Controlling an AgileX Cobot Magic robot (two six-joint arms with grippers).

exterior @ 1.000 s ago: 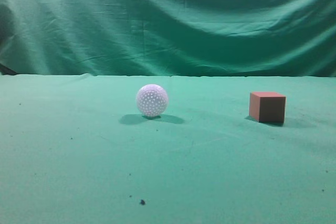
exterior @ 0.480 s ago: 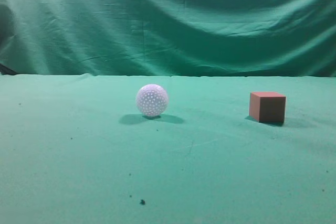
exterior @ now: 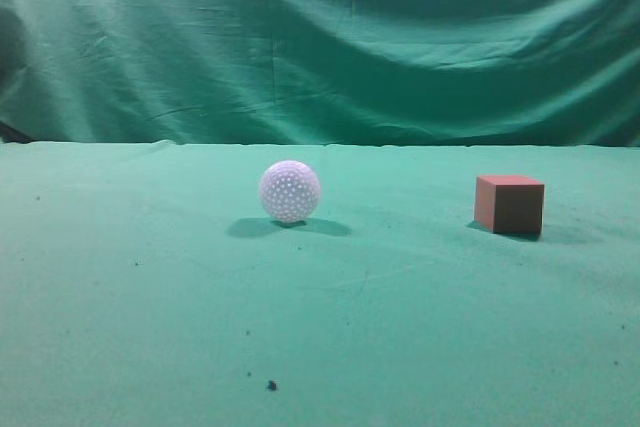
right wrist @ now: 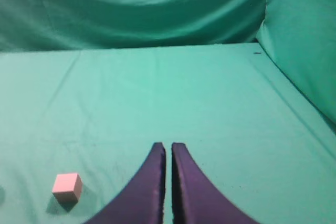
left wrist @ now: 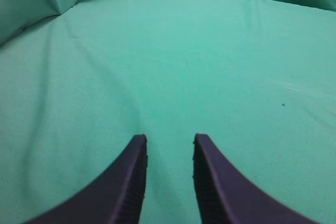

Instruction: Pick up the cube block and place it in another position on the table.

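Observation:
The reddish-brown cube block (exterior: 509,204) rests on the green table (exterior: 400,327) at the right of the exterior view. It also shows in the right wrist view (right wrist: 66,187), low and to the left of my right gripper (right wrist: 168,146), which is shut and empty, well apart from it. My left gripper (left wrist: 169,139) is open and empty over bare green cloth. Neither gripper shows in the exterior view.
A white dimpled ball (exterior: 290,191) sits near the table's middle, left of the cube. The draped green curtain (exterior: 320,37) closes the back. A dark speck (exterior: 271,385) lies on the cloth near the front. Cloth walls rise at the sides in both wrist views.

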